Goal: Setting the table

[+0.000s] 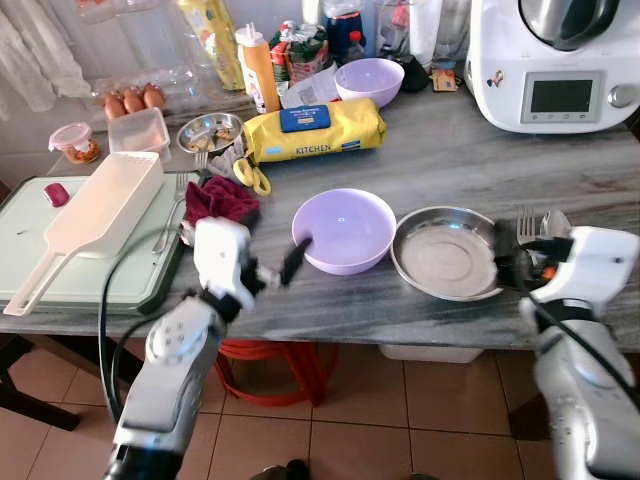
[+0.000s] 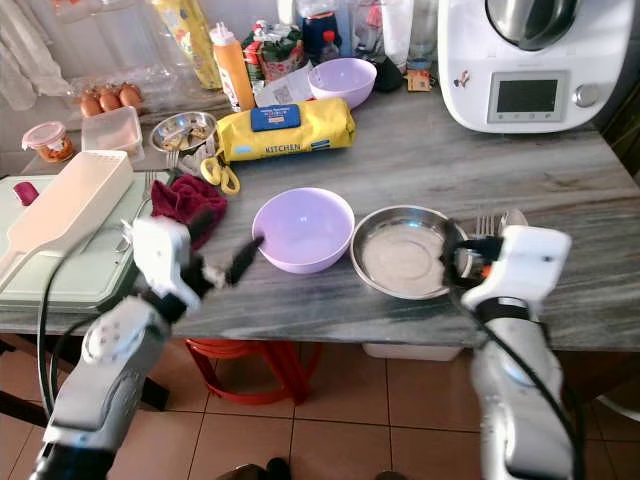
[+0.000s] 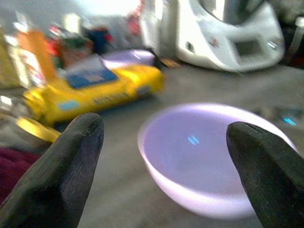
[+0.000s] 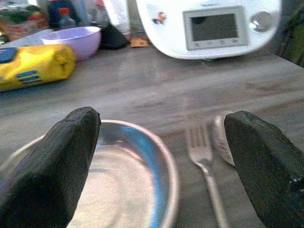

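Lilac bowl, steel plate, fork and probably a spoon laid on worktop. Left gripper spread at bowl's 9 o'clock, right gripper spread over plate's 3 o'clock rim. Drinkware not yet set.

Bright, even daylight on the counter; wrist views soft and blurred.

Light pours in from the far left corner, washing out the curtain and the white appliance at the far right edge. The steel plate carries a pale sheen, and faint shadows fall under the lilac bowl. In the left wrist view the bowl and yellow pack smear with motion blur. Both grippers' fingers loom dark and unfocused.
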`<state>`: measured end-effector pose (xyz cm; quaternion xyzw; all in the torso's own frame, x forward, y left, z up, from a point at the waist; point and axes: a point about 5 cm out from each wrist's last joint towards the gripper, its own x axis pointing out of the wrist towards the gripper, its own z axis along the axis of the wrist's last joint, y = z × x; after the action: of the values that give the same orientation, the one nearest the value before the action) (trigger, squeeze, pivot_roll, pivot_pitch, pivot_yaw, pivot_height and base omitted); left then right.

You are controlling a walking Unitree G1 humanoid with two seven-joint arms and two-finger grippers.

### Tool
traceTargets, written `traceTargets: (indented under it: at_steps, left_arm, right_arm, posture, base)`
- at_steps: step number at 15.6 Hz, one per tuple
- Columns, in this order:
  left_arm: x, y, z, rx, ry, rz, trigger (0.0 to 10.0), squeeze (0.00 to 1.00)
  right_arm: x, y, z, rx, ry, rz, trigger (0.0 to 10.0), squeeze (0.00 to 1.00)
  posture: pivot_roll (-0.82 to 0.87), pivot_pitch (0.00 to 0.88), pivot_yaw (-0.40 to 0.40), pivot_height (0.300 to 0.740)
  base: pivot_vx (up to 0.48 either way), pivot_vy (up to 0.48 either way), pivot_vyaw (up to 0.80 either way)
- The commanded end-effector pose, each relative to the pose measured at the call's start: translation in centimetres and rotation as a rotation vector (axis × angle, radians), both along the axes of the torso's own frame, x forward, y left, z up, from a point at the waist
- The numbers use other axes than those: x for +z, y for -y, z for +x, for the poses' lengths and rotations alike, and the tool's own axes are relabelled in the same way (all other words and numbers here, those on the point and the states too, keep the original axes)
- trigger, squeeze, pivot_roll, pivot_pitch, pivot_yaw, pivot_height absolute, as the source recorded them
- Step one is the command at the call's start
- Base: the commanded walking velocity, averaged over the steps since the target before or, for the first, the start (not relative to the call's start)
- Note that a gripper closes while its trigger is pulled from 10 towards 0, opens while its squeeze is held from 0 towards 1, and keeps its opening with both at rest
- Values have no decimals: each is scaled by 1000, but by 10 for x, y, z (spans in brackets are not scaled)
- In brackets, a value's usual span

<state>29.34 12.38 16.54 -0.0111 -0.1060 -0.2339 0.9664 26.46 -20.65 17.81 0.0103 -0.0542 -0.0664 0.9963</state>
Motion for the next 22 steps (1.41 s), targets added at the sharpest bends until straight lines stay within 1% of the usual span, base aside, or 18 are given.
traceTargets:
  at_steps: [1,2,3,5,6,8,11,14,18,22]
  left_arm:
    - [-2,-7,2,70,-3,6,10000,0]
    - [0,-6,3,98,7,-10,10000,0]
    - [4,-6,4,140,18,-19,10000,0]
    - [4,-7,6,169,22,-10,10000,0]
    - [1,-9,8,215,18,19,10000,0]
    - [-6,-9,8,223,-1,38,10000,0]
    - [-9,-7,8,241,-4,62,10000,0]
    - [-10,-3,8,246,-5,81,10000,0]
    - [-11,-3,7,247,-4,96,10000,0]
    - [-12,-2,8,242,-13,98,10000,0]
  right_arm:
    - [3,-5,-2,13,21,8,10000,729]
    - [3,-6,-2,17,23,16,10000,0]
    - [4,-8,-1,20,26,19,10000,0]
    - [4,-7,0,19,27,18,10000,0]
    - [5,-6,0,12,25,19,10000,0]
    - [4,-5,0,2,16,16,10000,0]
    - [3,-4,-1,-1,14,20,10000,0]
    - [2,-5,-1,-2,11,16,10000,0]
    - [0,-4,-2,-10,-1,5,10000,0]
    - [-2,-2,-2,-26,-8,11,10000,0]
  posture:
    - [-187,87,102,740]
    - [-187,87,102,740]
    - [-187,86,99,740]
    - [-186,86,98,740]
    - [-189,86,99,740]
    - [-192,87,101,740]
    - [-194,88,103,740]
    - [-194,92,104,740]
    - [-194,94,106,740]
    - [-194,98,109,740]
  base:
    - [0,0,0]
    - [0,0,0]
    - [0,0,0]
    - [0,0,0]
    - [0,0,0]
    - [0,0,-631]
    - [0,0,-704]
    - [0,0,0]
    - [0,0,0]
    - [-292,0,0]
